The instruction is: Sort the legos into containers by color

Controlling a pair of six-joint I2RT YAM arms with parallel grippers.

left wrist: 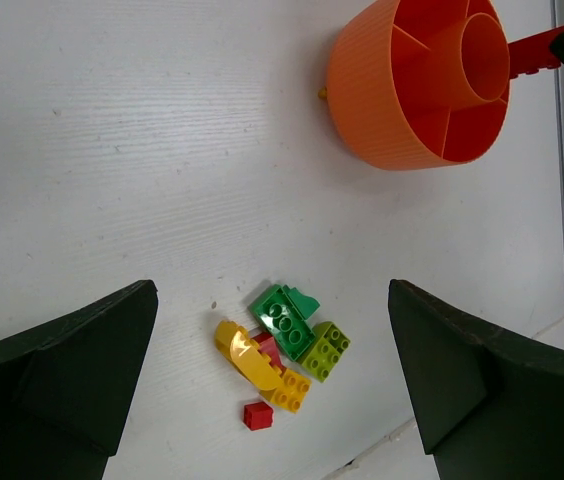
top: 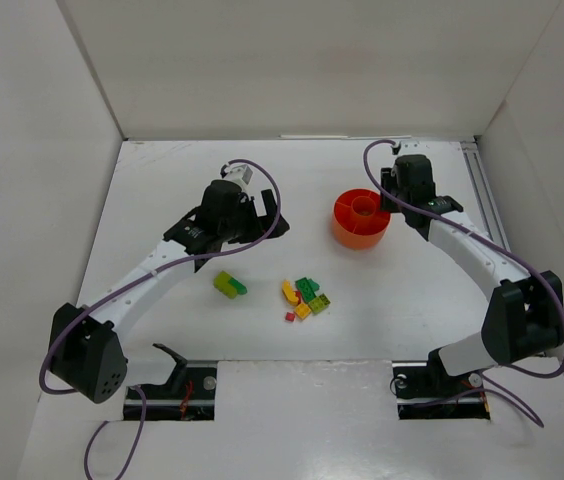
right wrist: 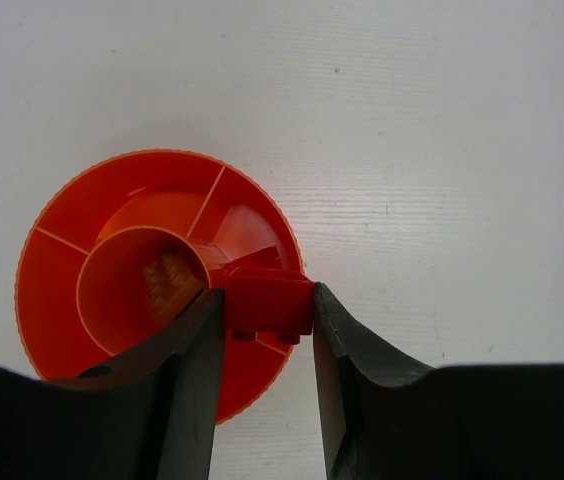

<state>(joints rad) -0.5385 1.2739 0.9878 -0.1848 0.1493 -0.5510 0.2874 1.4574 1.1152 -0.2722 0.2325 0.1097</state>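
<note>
The right pincer point(right wrist: 267, 318) is closed narrowly on a red brick point(right wrist: 267, 300), one finger on each long side. The brick lies level, its long axis running out from the fingers, leftward toward the orange dish point(right wrist: 50, 290). Whether it touches the dish is hard to tell. The dish sits right of centre. The left pincer point(left wrist: 272, 290) gapes wide, holding nothing, above the loose legos point(left wrist: 282, 318) clustered mid-tabletop toward the near edge.
</note>
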